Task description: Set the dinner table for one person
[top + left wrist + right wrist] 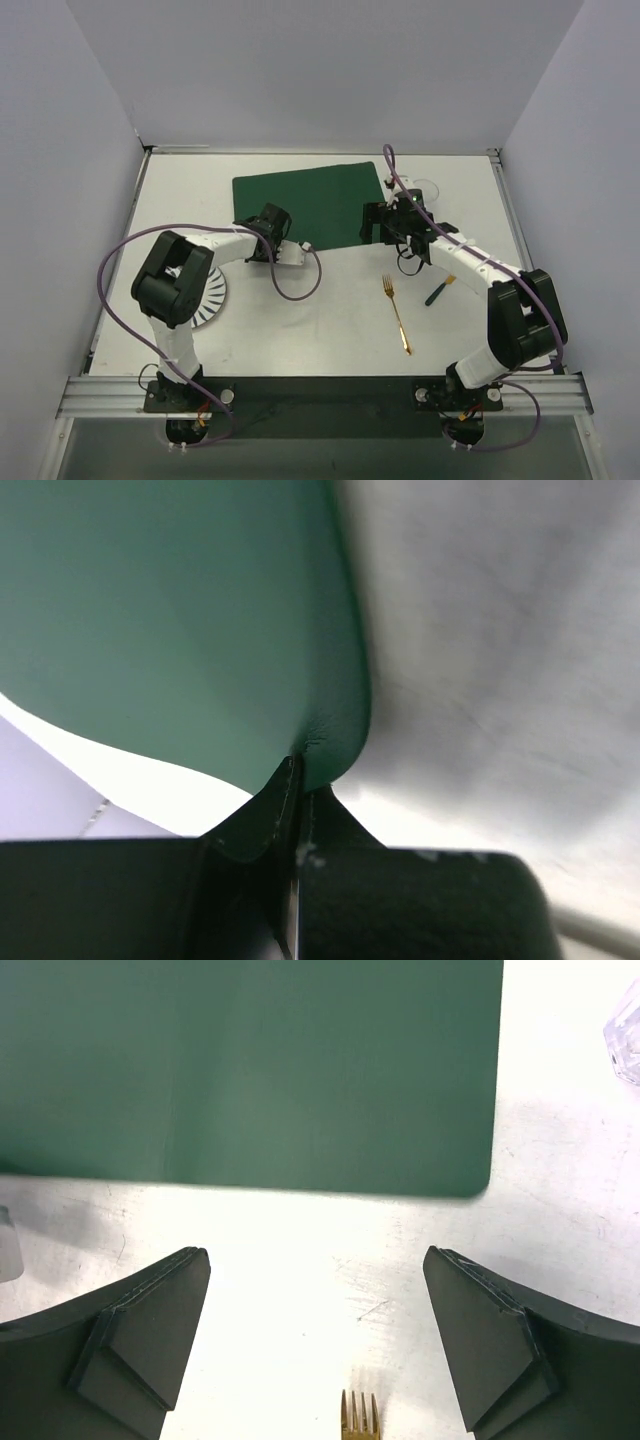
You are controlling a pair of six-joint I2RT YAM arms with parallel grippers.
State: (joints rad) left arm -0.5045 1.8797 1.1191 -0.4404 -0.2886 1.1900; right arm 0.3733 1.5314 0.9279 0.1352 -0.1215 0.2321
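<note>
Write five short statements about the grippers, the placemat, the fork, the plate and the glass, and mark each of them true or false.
1. The left gripper is shut on the edge of the placemat. True.
2. The right gripper holds the fork. False: it is open and empty; the fork lies on the table.
3. The fork lies on the placemat. False: it lies on bare table, nearer the arms.
4. A plate lies partly under the left arm. True.
5. A glass stands beside the placemat, not on it. True.
</note>
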